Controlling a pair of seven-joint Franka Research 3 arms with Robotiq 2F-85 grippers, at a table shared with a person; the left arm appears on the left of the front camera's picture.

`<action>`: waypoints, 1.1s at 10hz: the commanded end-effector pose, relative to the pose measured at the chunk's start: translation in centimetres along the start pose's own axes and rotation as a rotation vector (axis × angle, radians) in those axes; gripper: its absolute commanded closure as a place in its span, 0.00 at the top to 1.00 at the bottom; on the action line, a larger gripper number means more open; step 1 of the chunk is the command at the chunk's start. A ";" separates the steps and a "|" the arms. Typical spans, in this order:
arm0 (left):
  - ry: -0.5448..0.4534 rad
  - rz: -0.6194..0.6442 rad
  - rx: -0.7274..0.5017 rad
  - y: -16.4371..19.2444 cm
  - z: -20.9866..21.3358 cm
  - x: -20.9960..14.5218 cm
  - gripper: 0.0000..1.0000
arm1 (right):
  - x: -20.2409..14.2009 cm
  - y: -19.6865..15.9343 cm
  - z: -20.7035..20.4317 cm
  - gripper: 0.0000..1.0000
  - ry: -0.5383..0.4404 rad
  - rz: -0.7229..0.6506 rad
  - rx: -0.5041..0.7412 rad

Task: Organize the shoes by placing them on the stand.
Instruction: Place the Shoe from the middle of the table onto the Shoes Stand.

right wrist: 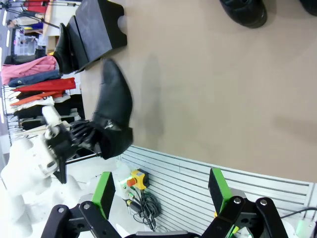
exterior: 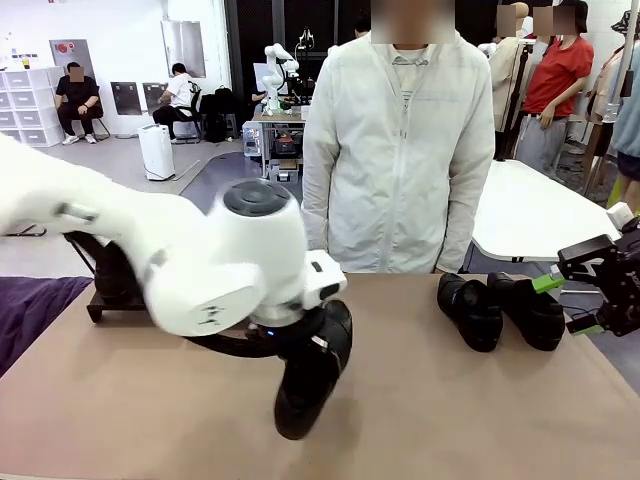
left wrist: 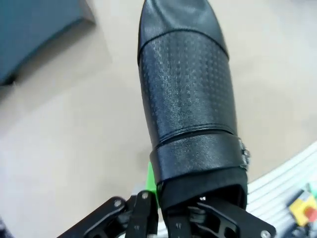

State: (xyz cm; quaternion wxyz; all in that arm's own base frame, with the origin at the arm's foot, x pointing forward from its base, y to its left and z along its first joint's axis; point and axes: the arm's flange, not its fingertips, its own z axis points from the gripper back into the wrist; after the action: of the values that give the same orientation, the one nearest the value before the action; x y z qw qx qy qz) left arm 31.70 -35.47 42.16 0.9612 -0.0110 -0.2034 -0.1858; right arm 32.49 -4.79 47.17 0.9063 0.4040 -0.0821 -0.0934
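Observation:
My left gripper (left wrist: 194, 210) is shut on the heel end of one black glossy shoe (left wrist: 188, 99), which hangs about level just over the brown table (exterior: 450, 420); a green pad (left wrist: 151, 181) presses its side. From the front, this shoe (exterior: 312, 372) hangs below my left wrist at the table's middle. The stand (exterior: 98, 303) sits at the far left, partly behind my arm, with another shoe (exterior: 115, 270) on it. Two more shoes (exterior: 470, 310) (exterior: 530, 312) rest on the table at the right. Beside them my right gripper (exterior: 590, 295) stands open and holds nothing.
A person in a white jacket (exterior: 395, 150) stands at the far edge, hands out of sight. In the right wrist view, the stand (right wrist: 99, 29), the held shoe (right wrist: 114, 114) and bare table between them show. A white table (exterior: 540, 215) stands behind right.

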 end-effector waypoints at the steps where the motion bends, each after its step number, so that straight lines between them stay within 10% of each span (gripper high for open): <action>1: -0.133 -0.010 0.019 7.2 5.4 -3.7 0.00 | 0.0 0.0 0.4 1.00 0.007 0.011 -0.014; 5: -0.204 0.186 -0.053 21.6 7.9 -12.1 0.00 | 0.0 0.0 0.4 1.00 0.007 0.011 -0.014; 8: -0.125 0.521 -0.097 24.8 6.6 -17.1 0.00 | 0.0 0.0 0.4 1.00 0.007 0.011 -0.014; 9: -0.183 0.308 -0.061 24.0 12.4 -2.4 0.00 | 0.0 0.0 0.4 1.00 0.007 0.011 -0.014; 11: -0.183 0.308 -0.061 24.0 12.4 -2.4 0.00 | 0.0 0.0 0.4 1.00 0.007 0.011 -0.014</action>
State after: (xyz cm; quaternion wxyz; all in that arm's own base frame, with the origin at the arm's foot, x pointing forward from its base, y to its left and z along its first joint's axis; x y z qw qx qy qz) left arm 33.15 -10.69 53.49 0.9608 -0.0838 -0.2629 -0.0259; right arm 32.48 -4.80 47.20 0.9065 0.4034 -0.0822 -0.0935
